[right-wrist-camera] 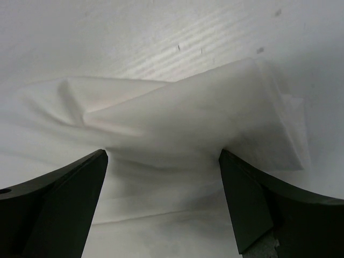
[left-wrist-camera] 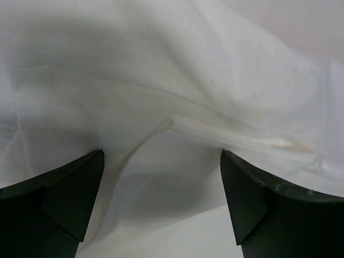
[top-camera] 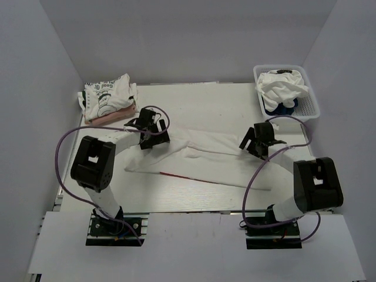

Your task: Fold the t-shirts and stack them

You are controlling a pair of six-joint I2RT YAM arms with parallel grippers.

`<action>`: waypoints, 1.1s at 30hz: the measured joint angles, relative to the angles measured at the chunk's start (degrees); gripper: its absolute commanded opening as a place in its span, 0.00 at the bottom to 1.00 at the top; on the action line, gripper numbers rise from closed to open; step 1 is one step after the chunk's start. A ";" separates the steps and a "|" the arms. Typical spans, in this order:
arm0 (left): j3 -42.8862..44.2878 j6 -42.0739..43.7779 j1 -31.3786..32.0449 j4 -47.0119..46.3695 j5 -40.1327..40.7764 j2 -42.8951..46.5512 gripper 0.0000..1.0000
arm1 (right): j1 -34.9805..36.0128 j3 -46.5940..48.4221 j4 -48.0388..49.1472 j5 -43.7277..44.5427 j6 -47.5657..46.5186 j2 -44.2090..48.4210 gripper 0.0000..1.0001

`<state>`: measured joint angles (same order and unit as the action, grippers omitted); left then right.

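Shirt (top-camera: 205, 155): limp, light; will sag and slide. Your left fingers (left-wrist-camera: 59, 199) wide, empty at its 9 o'clock end; right fingers (right-wrist-camera: 269, 204) wide at 3. Pinch folded edges.

Dark printed lettering is carried on the folded white cloth t-shirt (top-camera: 108, 94) lying at ten o'clock on the white table (top-camera: 194, 101). A word like "GOOD", set twice, is only tentatively made out, and the rest is too small to be read. Nothing legible is offered by either wrist view.
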<state>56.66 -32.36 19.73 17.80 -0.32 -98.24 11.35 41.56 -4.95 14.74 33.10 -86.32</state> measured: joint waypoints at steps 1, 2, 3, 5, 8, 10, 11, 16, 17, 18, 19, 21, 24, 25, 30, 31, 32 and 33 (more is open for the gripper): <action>2.82 0.02 -0.11 0.33 0.07 -2.62 1.00 | 0.28 -1.55 0.02 -0.35 0.11 1.66 0.90; 6.27 0.00 -0.17 0.59 0.33 -5.27 1.00 | 0.79 -3.39 -0.07 -0.81 0.20 3.76 0.90; 10.47 0.15 -0.28 0.66 0.50 -8.61 1.00 | 1.38 -4.98 -0.42 -1.31 0.48 5.62 0.90; 20.17 0.61 -0.48 2.43 1.03 -15.85 1.00 | 3.39 -7.93 -0.87 -1.86 1.27 9.25 0.90; 40.92 1.92 -0.52 4.90 1.81 -29.51 1.00 | 6.88 -12.63 1.18 -3.37 2.23 14.34 0.90; 56.35 2.78 -0.55 6.40 1.49 -39.67 1.00 | 10.45 -15.32 2.12 -6.19 2.58 17.90 0.90; 64.61 3.17 -0.55 6.78 0.74 -44.65 1.00 | 13.00 -16.33 1.97 -7.89 2.67 19.50 0.90; 81.94 2.19 -0.46 -1.81 -8.44 -57.96 1.00 | 27.06 -19.17 -0.76 -21.18 0.68 25.83 0.90; 80.04 1.20 -0.44 -5.73 -10.23 -57.90 1.00 | 30.12 -19.74 -1.33 -23.78 -0.37 27.36 0.90; 78.88 0.09 -0.37 -9.01 -11.69 -57.96 1.00 | 32.39 -20.02 -1.84 -25.81 -1.07 28.22 0.90; 78.62 -0.90 -0.33 -11.21 -12.66 -58.42 1.00 | 34.60 -20.31 -2.23 -27.80 -2.08 28.55 0.90; 80.41 -3.28 -0.15 -15.10 -14.53 -60.70 1.00 | 38.40 -20.76 -2.34 -30.95 -4.13 27.78 0.90; 82.86 -6.88 0.22 -21.38 -15.78 -64.13 1.00 | 42.49 -19.28 -0.90 -34.97 -7.43 23.34 0.90; 82.79 -7.87 0.35 -23.23 -15.80 -64.59 1.00 | 43.50 -18.32 -0.39 -35.93 -8.52 21.42 0.90; 83.65 -10.82 0.55 -29.14 -16.57 -66.38 1.00 | 46.75 -14.95 -1.25 -33.86 -13.44 18.29 0.90; 84.17 -11.21 0.61 -30.12 -17.14 -67.04 1.00 | 46.88 -14.36 -2.01 -32.17 -14.19 18.93 0.90; 84.52 -11.39 0.66 -30.82 -17.68 -67.28 1.00 | 46.88 -13.88 -2.51 -30.77 -14.60 19.85 0.90; 84.63 -11.41 0.70 -30.95 -18.10 -67.32 1.00 | 46.86 -13.33 -2.60 -28.96 -14.75 21.22 0.90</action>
<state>141.29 -43.77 20.43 -13.15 -18.41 -165.56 58.22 28.23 -7.55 -14.22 18.35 -65.10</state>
